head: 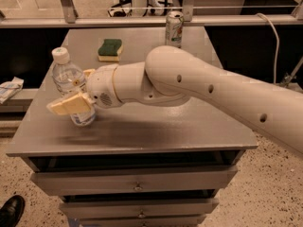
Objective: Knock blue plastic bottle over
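Fingers of the gripper were spread wide and straddled the blue plastic bottle. The near one lay across the front of the bottle's lower half. Only a short piece of the far one showed behind the bottle's right shoulder. Whether either finger pressed on the plastic could not be told. The bottle sat near the left edge of the surface, closer to the front-left corner than to the back. Its base was on the surface, and its white cap leaned somewhat toward the left edge. The arm reached in from the right, crossing over the middle of the surface, with its wrist just beside the bottle.

A green-and-yellow sponge lay toward the back of the surface, left of centre and well apart from the bottle. A silver-green can stood upright at the back edge. Drawers filled the front below the surface, and a dark shoe showed on the floor by the front-left corner.
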Available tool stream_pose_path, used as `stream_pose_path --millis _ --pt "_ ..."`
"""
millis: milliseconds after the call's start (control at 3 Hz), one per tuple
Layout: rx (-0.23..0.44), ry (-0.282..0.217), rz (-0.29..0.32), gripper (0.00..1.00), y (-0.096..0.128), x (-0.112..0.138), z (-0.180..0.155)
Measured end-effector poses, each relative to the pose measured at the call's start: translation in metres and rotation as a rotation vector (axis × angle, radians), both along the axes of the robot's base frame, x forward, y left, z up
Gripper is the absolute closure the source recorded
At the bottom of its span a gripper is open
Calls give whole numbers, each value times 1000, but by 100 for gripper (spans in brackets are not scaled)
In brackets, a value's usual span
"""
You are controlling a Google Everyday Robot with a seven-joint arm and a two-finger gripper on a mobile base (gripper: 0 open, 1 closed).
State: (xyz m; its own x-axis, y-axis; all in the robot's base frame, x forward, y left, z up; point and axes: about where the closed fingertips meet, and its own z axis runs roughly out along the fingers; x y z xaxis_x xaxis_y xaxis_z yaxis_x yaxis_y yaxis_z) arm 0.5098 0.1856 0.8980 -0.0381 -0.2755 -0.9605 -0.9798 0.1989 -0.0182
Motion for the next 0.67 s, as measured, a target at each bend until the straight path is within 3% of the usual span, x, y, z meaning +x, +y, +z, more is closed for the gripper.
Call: stream_pose_path --millis 333,667 --pt "-44 -25 -18 82 -21 25 9" --pt "-157 -40 -29 100 -65 67 36"
